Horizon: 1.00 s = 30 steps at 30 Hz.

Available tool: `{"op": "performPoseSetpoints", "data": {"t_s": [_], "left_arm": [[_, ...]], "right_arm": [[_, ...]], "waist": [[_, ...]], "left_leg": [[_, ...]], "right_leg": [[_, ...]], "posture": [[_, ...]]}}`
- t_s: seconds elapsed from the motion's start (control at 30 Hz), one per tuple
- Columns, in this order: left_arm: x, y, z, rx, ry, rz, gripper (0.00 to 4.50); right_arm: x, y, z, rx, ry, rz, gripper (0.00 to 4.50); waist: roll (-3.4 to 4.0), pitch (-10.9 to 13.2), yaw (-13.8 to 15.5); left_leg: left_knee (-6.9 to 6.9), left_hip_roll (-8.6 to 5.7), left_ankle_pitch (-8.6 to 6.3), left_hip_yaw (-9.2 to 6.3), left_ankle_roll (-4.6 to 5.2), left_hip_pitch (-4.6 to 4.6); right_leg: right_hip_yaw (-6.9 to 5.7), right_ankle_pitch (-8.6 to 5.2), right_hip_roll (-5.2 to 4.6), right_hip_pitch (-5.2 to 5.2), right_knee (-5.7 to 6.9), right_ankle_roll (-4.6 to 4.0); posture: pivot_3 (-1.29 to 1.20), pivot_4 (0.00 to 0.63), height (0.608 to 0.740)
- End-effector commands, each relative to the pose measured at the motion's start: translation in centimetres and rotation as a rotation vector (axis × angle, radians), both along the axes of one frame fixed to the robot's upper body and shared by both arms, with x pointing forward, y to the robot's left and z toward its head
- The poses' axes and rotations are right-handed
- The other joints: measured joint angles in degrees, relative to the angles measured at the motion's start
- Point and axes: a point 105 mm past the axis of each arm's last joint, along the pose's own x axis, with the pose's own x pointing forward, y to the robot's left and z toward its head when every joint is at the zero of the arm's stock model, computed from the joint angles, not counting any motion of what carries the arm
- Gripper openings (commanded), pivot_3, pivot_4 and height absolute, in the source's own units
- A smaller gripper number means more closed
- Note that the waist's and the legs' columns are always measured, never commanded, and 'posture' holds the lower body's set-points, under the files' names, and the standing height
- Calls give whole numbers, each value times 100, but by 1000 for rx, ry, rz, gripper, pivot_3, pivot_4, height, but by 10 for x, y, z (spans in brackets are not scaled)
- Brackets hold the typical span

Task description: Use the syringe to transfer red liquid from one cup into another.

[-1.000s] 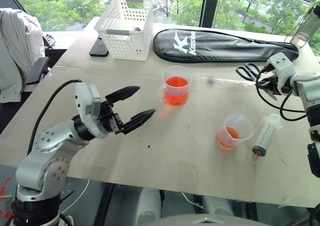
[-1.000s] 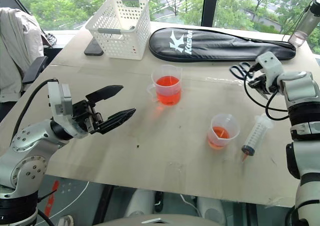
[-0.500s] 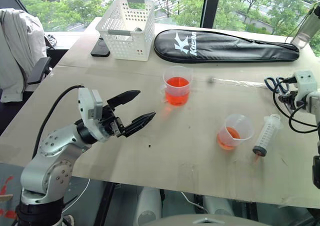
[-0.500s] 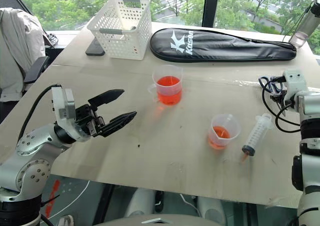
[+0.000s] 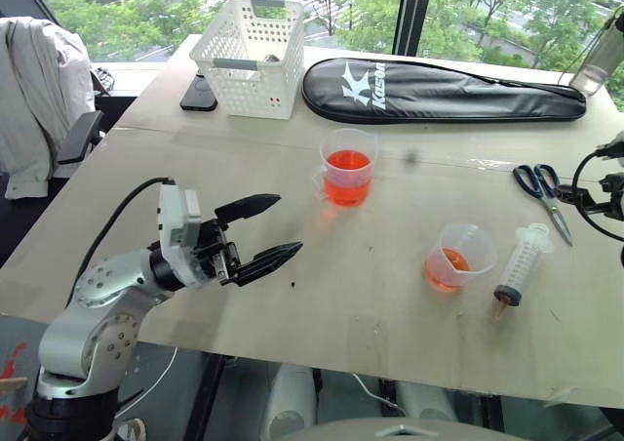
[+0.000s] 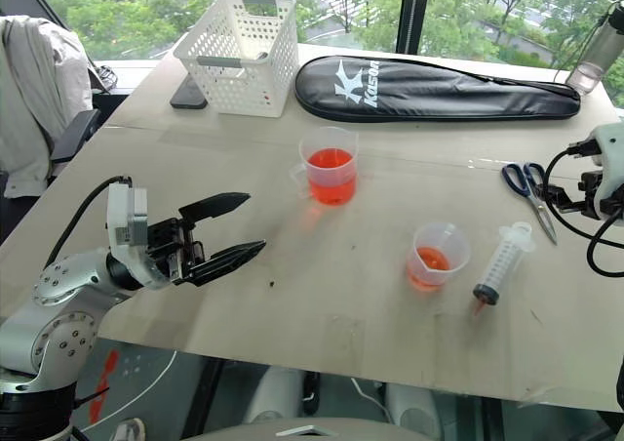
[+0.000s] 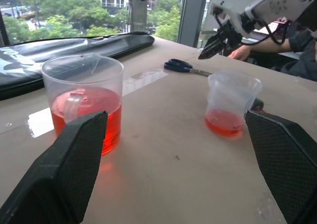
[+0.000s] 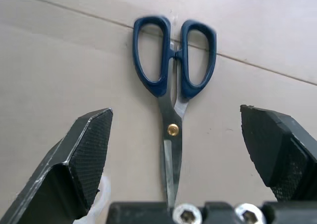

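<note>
Syringe flat lower right beside small cup, unheld; both grippers, left, right, wide open, empty; scissors laid aside

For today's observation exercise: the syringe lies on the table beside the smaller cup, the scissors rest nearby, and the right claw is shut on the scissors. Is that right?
Not quite. The right claw is open, its fingers apart on either side of the scissors, which lie free on the table; the right wrist view shows this. The syringe does lie beside the smaller cup.
</note>
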Motion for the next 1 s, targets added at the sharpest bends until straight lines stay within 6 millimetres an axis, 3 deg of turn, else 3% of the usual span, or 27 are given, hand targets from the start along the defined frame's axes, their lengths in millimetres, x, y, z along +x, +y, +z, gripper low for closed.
{"op": "performPoseSetpoints", "data": {"t_s": [0.03, 0.27, 0.4, 0.6, 1.0], "left_arm": [[-7, -13, 20, -7, -62, -97, 4500], [-22, -36, 39, 2, -41, -325, 4500], [-25, -48, 47, 5, -17, -415, 4500], [-30, -55, 54, 68, 24, -504, 4500], [-38, -60, 54, 75, 23, -459, 4500]], "right_arm": [[-27, 13, 13, 86, 25, -32, 4430], [-56, 22, -11, 203, 158, 36, 4430], [-50, 22, -13, 282, 206, -8, 4430], [-41, 37, -23, 357, 311, -26, 4430], [-29, 62, -58, 374, 411, -162, 4430]], "waist": [[-1, -2, -13], [-10, -7, 11], [-10, -7, -36], [-14, -4, -44], [-15, -4, -31]], "left_leg": [[0, 0, 0, -1, 0, 0], [23, -8, -4, -14, 7, 9], [44, -8, -6, -15, 11, 11], [34, -7, -6, -12, 12, 71], [27, -8, -10, -5, 17, 68]], "right_leg": [[-1, 0, 0, 0, 2, 0], [1, 0, -1, 36, -7, 1], [8, 9, 4, 43, -4, 15], [25, -2, 13, 97, -8, -2], [34, 10, 13, 96, -20, 20]], "posture": [[0, 150, 724], [0, 150, 724], [0, 150, 724], [0, 150, 724], [0, 150, 724]]}}
